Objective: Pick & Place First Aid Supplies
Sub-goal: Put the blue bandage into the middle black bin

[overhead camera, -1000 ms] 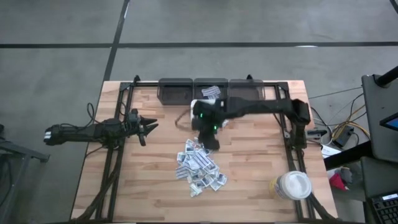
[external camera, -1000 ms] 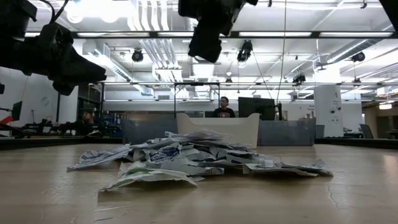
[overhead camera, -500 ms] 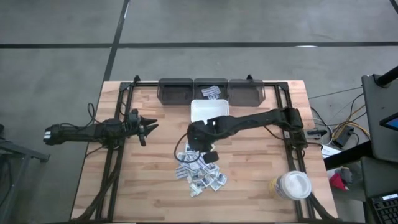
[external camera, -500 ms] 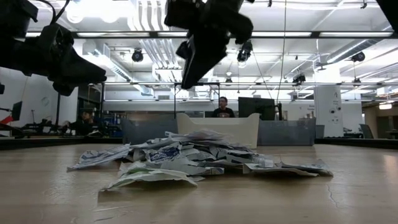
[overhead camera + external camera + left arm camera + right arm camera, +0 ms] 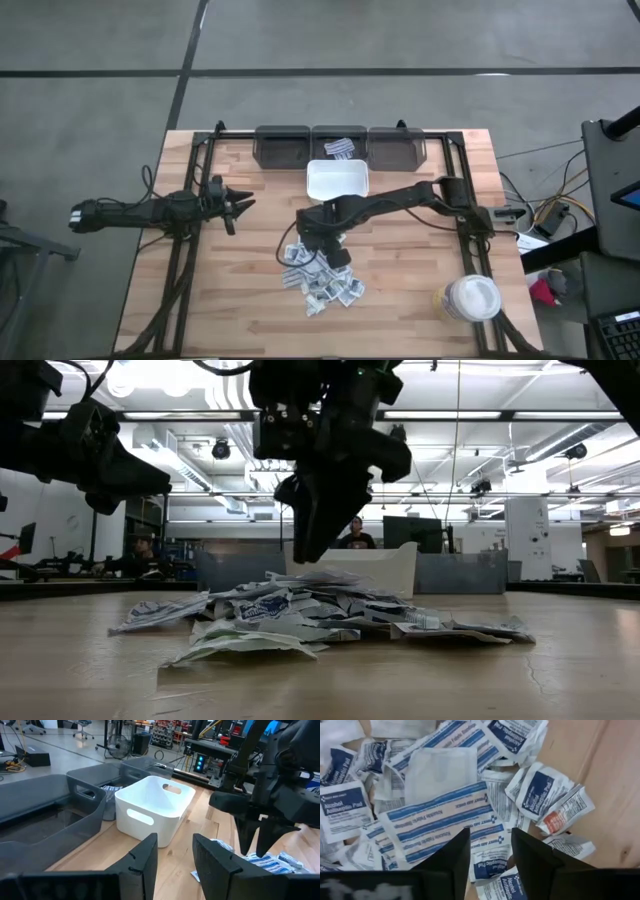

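Note:
The first aid supplies (image 5: pixel 322 276) are small white and blue sachets heaped on the wooden table near its middle, and the heap also shows in the low view (image 5: pixel 300 615). My right gripper (image 5: pixel 303 556) points steeply down just above the far side of the heap. It is open, and its two fingers frame a long blue-striped sachet (image 5: pixel 440 817) in the right wrist view without plainly touching it. My left gripper (image 5: pixel 240 203) waits open at the table's left, pointing toward the heap with nothing between its fingers.
A white bin (image 5: pixel 337 180) stands just beyond the heap. Behind it three grey bins line the far edge, and the middle one (image 5: pixel 338 147) holds a few sachets. A white round lidded tub (image 5: pixel 470 298) lies at the near right corner.
My right gripper has come down from high above the white bin toward the table's near edge and the heap, rolling about its own line as it sank. The heap lies as before.

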Controlling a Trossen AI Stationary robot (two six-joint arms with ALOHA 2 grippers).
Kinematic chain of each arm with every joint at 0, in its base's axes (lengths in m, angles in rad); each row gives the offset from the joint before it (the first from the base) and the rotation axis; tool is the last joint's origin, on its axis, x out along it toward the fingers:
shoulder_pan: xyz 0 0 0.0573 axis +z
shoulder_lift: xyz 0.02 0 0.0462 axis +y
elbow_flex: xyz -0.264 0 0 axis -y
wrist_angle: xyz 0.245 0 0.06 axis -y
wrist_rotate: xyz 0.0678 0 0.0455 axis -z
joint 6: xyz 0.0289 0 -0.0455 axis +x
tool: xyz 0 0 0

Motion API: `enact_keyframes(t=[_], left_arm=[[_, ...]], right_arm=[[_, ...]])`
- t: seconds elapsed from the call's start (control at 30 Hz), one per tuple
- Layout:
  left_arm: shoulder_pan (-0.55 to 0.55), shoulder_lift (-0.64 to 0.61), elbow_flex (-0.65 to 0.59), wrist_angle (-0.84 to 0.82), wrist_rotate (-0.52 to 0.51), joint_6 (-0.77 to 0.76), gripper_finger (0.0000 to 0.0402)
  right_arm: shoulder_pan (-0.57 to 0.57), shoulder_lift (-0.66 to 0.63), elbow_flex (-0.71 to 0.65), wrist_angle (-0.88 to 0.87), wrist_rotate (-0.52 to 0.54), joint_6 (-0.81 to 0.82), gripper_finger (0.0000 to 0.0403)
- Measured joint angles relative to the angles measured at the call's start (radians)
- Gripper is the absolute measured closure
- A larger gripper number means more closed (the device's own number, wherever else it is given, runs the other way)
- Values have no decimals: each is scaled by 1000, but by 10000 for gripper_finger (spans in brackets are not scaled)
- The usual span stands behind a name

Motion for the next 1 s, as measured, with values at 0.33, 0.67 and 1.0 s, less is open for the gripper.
enact_keyframes(t=[0.33, 0.67, 1.0], left_arm=[[0, 6, 0, 0, 0, 0, 278], [0, 8, 0, 0, 0, 0, 278], [0, 13, 1, -1, 0, 0, 278]], right_arm=[[-40, 6, 0, 6, -34, -23, 246], [-67, 22, 0, 11, -130, -19, 246], [-67, 29, -2, 5, -149, -15, 247]])
